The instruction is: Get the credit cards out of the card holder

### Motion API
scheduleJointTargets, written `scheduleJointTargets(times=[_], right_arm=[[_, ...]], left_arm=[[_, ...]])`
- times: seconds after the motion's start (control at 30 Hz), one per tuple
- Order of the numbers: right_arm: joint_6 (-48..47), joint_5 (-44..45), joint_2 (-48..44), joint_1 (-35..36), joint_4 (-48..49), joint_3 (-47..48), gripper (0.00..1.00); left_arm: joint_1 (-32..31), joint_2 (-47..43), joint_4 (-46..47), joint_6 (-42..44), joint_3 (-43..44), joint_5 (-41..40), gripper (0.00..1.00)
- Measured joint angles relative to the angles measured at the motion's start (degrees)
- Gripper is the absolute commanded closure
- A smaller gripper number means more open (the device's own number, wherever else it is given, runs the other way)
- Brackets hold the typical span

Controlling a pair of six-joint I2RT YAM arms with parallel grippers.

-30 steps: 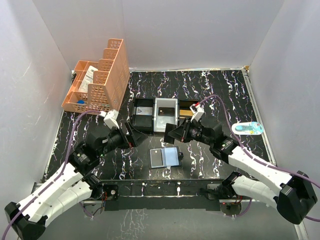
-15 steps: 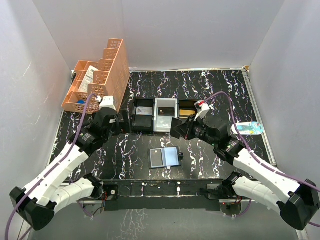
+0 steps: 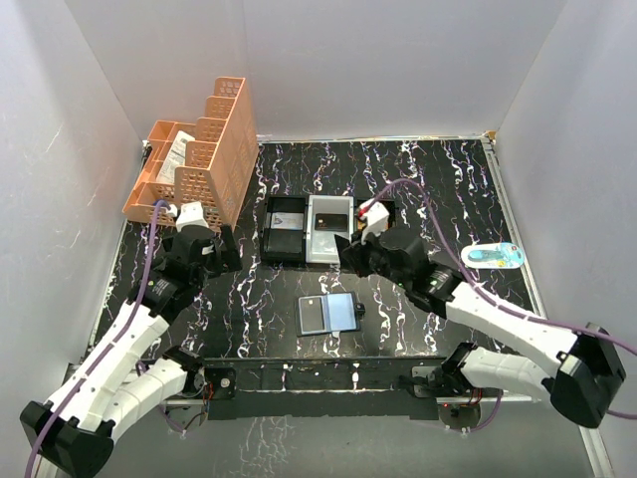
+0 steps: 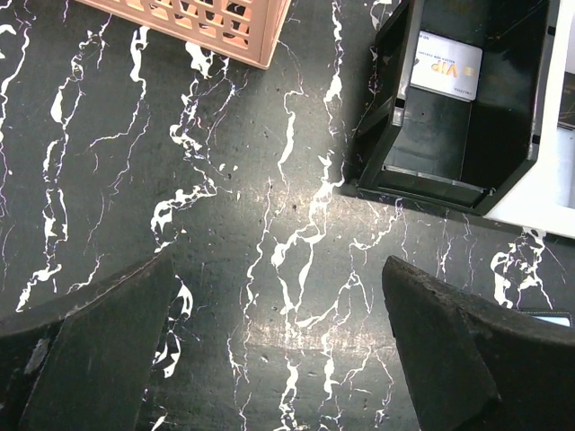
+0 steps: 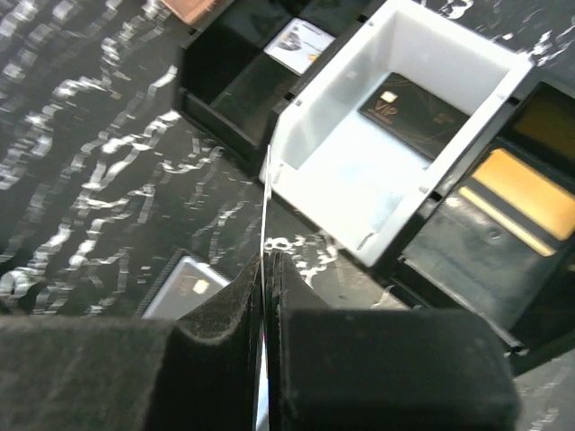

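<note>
Three-compartment tray (image 3: 317, 256) beyond card holder (image 3: 328, 313), orange basket (image 3: 199, 184), card (image 5: 266, 202) in right hand (image 5: 268, 265)

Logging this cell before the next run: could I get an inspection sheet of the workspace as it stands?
Surface: black white-veined tabletop, no spills seen.
Job's things: grey-blue bifold card holder lies open, a chip card inside it; black-and-white three-compartment tray shows one card per compartment.
Clutter: orange perforated plastic organiser; blue-and-white oval item.
Grippers: left gripper fingers open over bare tabletop; right gripper fingers shut on a thin card, held edge-on.
Cables: purple cables run along both arms.
Surroundings: white walls on three sides.
</note>
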Motion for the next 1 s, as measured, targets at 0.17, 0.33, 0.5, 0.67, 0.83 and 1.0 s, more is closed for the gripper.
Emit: scheduleJointTargets(times=[0.17,0.33,0.5,0.67,0.83,1.0], right_arm=[[-15.19,11.58,6.62,7.28,0.5,2.73,1.0],[-32.04,20.48,15.32,12.52,2.45,5.42,1.0],[-41.77,23.19,21.81,11.85,4.35,8.11,1.0],[-45.16,21.2,26.84,8.11,6.05,12.31,1.0],[-45.27,17.11,30.62,4.07,7.19,15.58,1.0],[-45.38,14.88,36.72,1.57,7.13,20.13,1.0]], left_arm=[[0.0,-2.34,1.31,-0.33,-1.4,-0.5,0.01],[0.0,-5.88,1.77,-0.92,-1.97,-2.49,0.01],[0.0,-7.45,1.73,-1.38,-2.16,-4.81,0.01],[0.0,-6.62,1.7,-1.51,-2.19,-6.32,0.01],[0.0,-5.11,1.6,-1.46,-2.19,-6.62,0.01],[0.0,-5.07,1.53,-1.44,-2.19,-6.62,0.01]])
